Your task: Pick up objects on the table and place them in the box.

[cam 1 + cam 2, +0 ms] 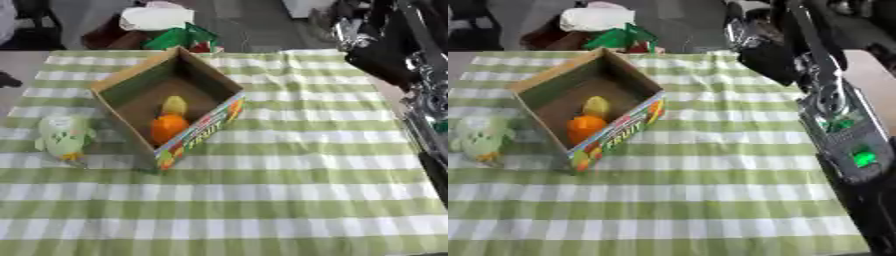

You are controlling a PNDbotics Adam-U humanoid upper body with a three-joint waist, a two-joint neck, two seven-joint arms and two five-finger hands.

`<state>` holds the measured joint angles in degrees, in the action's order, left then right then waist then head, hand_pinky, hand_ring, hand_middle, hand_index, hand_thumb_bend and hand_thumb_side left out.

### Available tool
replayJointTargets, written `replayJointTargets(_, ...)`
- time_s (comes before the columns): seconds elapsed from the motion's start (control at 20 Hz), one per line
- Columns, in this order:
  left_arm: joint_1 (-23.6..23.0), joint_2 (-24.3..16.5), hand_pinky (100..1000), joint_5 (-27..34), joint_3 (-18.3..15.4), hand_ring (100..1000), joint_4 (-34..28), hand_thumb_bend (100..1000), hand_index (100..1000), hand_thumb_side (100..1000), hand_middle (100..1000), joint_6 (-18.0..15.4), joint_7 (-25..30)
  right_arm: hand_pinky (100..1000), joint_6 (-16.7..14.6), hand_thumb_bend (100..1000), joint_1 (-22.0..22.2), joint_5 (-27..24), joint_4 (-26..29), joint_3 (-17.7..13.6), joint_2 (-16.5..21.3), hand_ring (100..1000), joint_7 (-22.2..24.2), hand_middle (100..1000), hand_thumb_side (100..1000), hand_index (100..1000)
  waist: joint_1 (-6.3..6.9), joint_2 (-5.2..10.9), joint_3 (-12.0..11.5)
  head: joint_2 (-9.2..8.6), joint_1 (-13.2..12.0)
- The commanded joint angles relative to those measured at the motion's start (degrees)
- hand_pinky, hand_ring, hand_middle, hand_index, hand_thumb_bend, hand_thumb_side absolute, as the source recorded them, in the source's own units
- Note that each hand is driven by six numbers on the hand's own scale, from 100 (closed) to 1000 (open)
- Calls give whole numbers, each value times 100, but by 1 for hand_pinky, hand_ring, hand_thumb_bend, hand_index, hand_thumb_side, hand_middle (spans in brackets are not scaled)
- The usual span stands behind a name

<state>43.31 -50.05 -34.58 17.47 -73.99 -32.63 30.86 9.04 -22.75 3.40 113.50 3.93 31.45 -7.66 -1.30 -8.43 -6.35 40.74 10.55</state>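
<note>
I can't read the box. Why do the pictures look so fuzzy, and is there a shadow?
Both eye views are soft all over, so the box's lettering smears; in the left eye view the green toy is just a pale blob; in the right eye view the right arm blurs dark, and the box casts only faint shade.

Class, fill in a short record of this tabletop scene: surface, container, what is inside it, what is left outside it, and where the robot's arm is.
Surface: green and white checked tablecloth
Container: open cardboard box with a colourful fruit-print side, set askew
Inside the box: round orange fruit with a yellow fruit behind it
Outside the box: pale green soft toy, to the box's left
Robot arm: right arm along the right edge; hand in view
</note>
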Motion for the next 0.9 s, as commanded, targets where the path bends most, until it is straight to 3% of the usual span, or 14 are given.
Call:
replayJointTargets(0.05,118,-42,750,-260,-104,856,39,732,979,1000,866,-274,399,787,23,100,-107,-40,109,-15,74,861,6,744,346,879,31,115,-15,-38,35)
replayJointTargets(0.4,206,125,762,-466,-205,862,128,735,982,1000,870,-442,986,789,35,100,-115,-40,109,0,70,861,17,744,345,880,40,113,-32,-58,47)
replayJointTargets(0.9,545,407,767,-185,-235,866,54,706,988,1000,874,-175,1671,789,66,100,-148,-32,109,26,65,861,47,744,346,880,30,93,-47,-62,48)
